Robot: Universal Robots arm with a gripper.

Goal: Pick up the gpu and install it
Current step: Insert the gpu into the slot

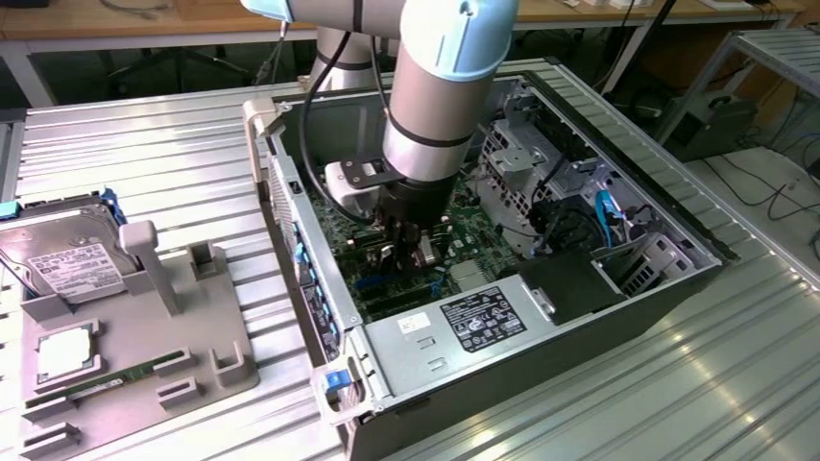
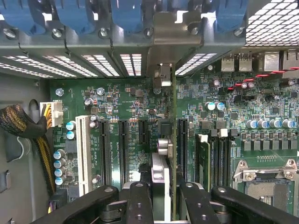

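The gripper [image 1: 407,252] pinches the gpu [image 2: 161,184], which stands on edge just above the motherboard [image 2: 117,102] slots inside the open case [image 1: 666,240]; I judge the card light, stiff and fragile, best clamped on cooler block and board edges, never on components.

Gpu [image 2: 161,175]: thin card seen edge-on in the wrist view, with a green board edge, a pale block and silver parts on one face, and a silver bracket end. It stands on edge, upright over the green motherboard [image 2: 117,100], clamped between the fingers of the gripper [image 2: 166,205]. Its long edge runs parallel to the black expansion slots [image 2: 123,151]. The bracket end points at the case's perforated rear wall [image 2: 107,63]. Exterior view: the gpu [image 1: 421,254] is at frame centre, low inside the open case. Whether it is seated in a slot cannot be told.
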